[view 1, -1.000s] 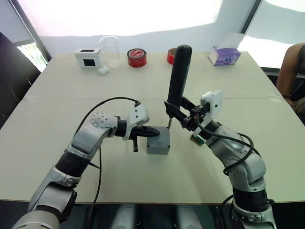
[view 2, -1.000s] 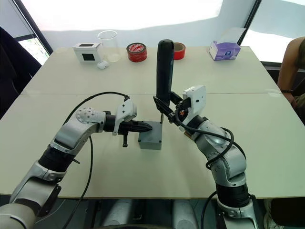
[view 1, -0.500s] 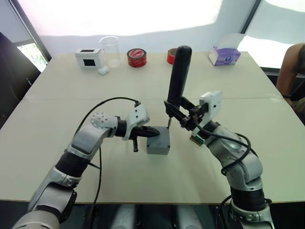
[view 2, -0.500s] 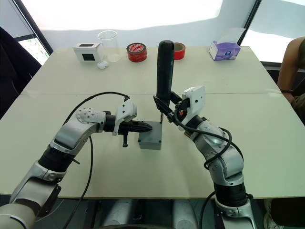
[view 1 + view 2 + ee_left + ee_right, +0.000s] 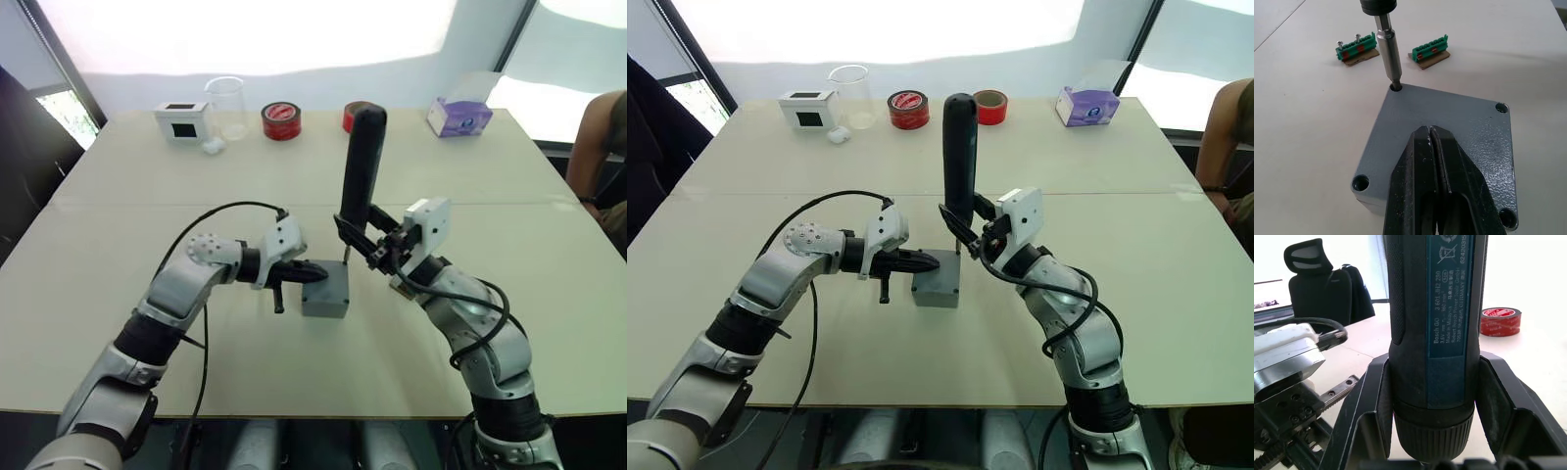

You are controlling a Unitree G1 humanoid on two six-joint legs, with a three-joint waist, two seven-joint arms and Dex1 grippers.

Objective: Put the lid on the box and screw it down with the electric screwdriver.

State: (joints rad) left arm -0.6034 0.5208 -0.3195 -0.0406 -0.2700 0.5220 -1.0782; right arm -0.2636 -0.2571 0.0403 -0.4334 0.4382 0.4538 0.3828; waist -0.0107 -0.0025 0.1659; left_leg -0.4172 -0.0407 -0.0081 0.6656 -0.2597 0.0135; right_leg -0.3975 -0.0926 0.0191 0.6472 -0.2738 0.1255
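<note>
**Bit in the corner hole, lid held down**

My left fingers are pressed together and lie flat on the lid, their tips near the middle of its grey face. The lid sits on the box, which stands on the surface between my two arms.

My right fingers pinch the screwdriver low on its black body, one on each side. It stands nearly upright, leaning a little, just beyond the box. Its silver bit goes down into the lid's far corner hole, the one on my right side. The other three corner holes show on the lid; I cannot tell whether screws sit in them.

Just to the right of the box two small green terminal blocks lie on the surface, apart from each other.

Along the far edge stand a white box with a black screen, a clear beaker, a red tape roll, a second roll behind the screwdriver, and a purple tissue box. A person's arm shows at the right edge.
</note>
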